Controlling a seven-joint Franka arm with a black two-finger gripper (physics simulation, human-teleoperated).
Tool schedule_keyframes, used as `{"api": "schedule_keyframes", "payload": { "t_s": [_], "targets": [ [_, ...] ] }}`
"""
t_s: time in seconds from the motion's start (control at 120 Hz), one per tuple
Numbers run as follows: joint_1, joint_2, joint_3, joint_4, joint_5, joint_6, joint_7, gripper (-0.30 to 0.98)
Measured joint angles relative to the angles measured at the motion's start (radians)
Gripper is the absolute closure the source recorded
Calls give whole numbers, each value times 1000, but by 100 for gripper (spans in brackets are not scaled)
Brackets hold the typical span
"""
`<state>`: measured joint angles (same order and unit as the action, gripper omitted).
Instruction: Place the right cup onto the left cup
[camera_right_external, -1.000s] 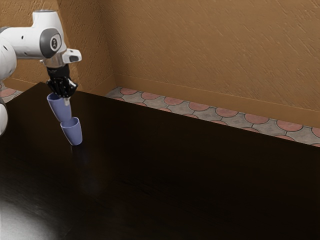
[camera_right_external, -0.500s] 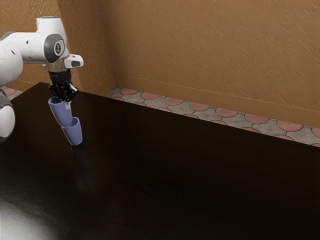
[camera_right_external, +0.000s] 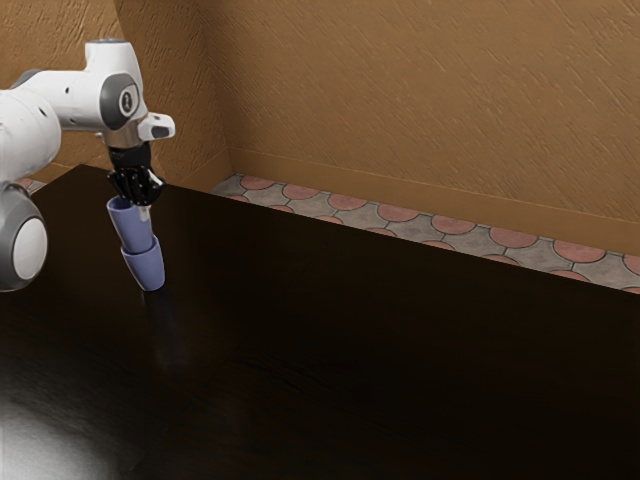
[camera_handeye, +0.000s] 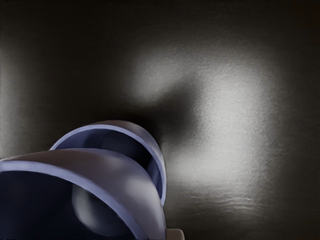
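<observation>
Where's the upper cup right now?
Toward the exterior view's left, the upper cup is gripped at its rim by the gripper, its base at the lower cup's mouth.

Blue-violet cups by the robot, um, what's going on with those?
The Franka arm has its black gripper shut on the upper cup near the rim, holding it over the lower cup, which stands on the dark table. The upper cup's bottom looks to be in the lower one's mouth, with most of its body above that rim. It seems to be stacking them, and it hasn't let go yet.
</observation>
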<state>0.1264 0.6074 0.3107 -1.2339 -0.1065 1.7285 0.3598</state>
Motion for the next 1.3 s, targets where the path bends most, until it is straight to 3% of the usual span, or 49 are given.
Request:
{"api": "schedule_keyframes", "payload": {
  "t_s": [0.233, 0.458, 0.65, 0.908, 1.3],
  "targets": [
    [11, 26, -3, 10, -9, -1, 7, 76],
    [12, 25, -3, 27, -31, -25, 9, 32],
    [0, -32, -4, 23, -39, -55, 9, 13],
    [-73, -212, -16, -92, -36, -73, -4, 4],
    [-328, -434, -17, -338, -2, -69, -53, 1]
  ]
}}
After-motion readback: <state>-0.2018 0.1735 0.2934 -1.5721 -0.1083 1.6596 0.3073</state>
